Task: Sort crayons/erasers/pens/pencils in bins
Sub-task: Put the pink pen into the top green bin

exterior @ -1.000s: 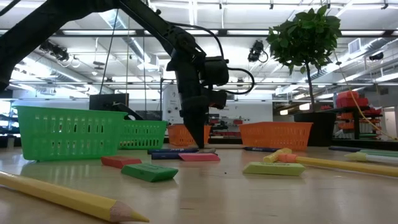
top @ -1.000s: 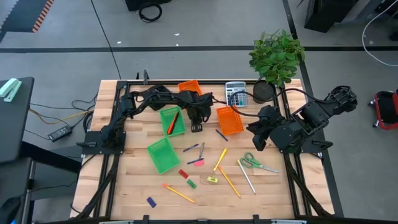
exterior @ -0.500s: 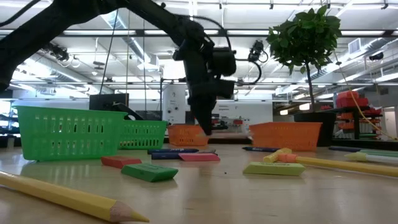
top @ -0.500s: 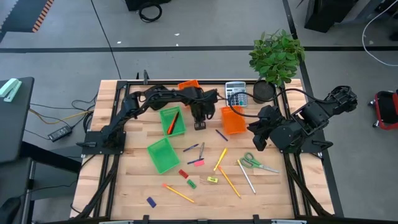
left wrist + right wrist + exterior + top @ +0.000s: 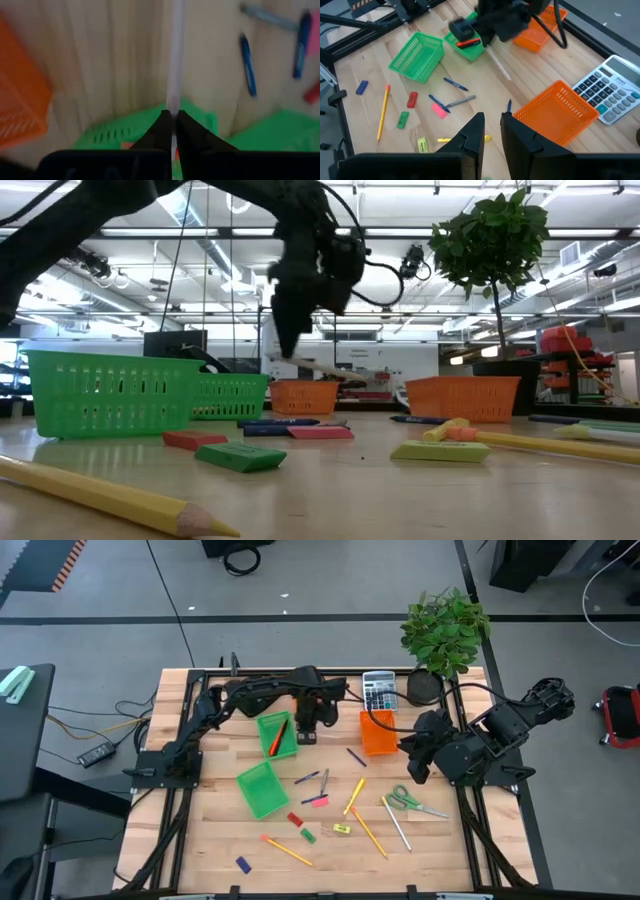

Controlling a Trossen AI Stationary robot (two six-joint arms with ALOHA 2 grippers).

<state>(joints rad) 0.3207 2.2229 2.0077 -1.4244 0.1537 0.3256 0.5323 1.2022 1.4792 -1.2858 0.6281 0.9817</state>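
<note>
My left gripper hangs above the table between a green bin and an orange bin, shut on a pale grey pen. That green bin holds an orange-red stick; a second green bin stands nearer. Blue pens, erasers in pink, red, green, yellow and blue, and yellow pencils lie flat on the wood. My right gripper waits open at the right side, above the table. My left gripper pinches the pale pen near one end between its two fingers, which come from above and point down. The pen's free length sticks out sideways, sloping slightly down. It is lifted clear of the table.
Green-handled scissors and a grey stick lie at the right. A calculator and a potted plant stand at the far right. A second orange bin sits behind my left arm.
My left gripper has risen from the tabletop, drifting a little toward the far left, and has carried the pale pen up clear of the wood. The near orange bin has shifted slightly toward the right edge.
</note>
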